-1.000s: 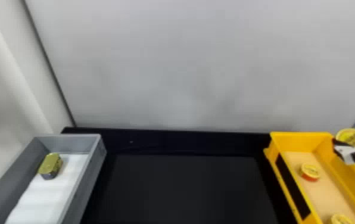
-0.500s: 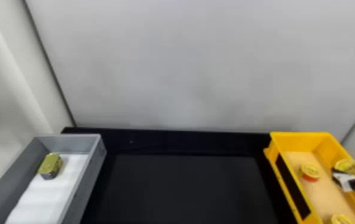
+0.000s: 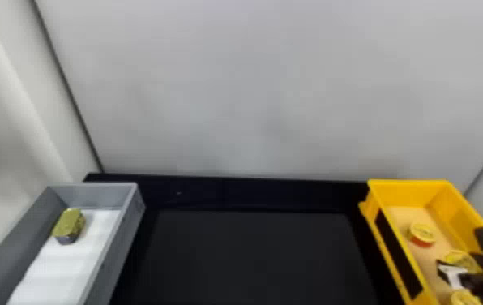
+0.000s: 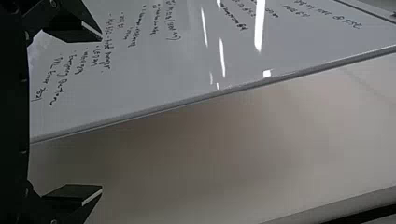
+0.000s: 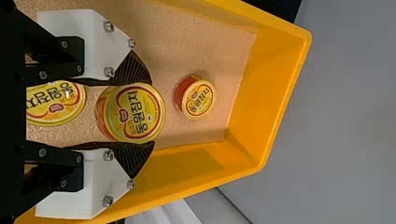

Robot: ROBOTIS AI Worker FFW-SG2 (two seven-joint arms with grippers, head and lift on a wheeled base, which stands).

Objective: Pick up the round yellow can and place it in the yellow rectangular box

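Round yellow metal can (image 5: 135,113) is pinched by black R gripper (image 5: 152,113) w/in yellow rectangular plastic box (image 5: 267,93), btwn small red-sided can (image 5: 198,99) & larger yellow-lidded can (image 5: 55,103), so only slight lowering prob. needed pre-release.

Lab or workshop, which of the two unclear. One whiteboard (image 4: 154,79), metal-edged, bearing handwriting; one black table (image 3: 253,255), pale wall (image 3: 253,89) behind; grey bin (image 3: 125,243) at left, yellow box (image 3: 407,192) at right.
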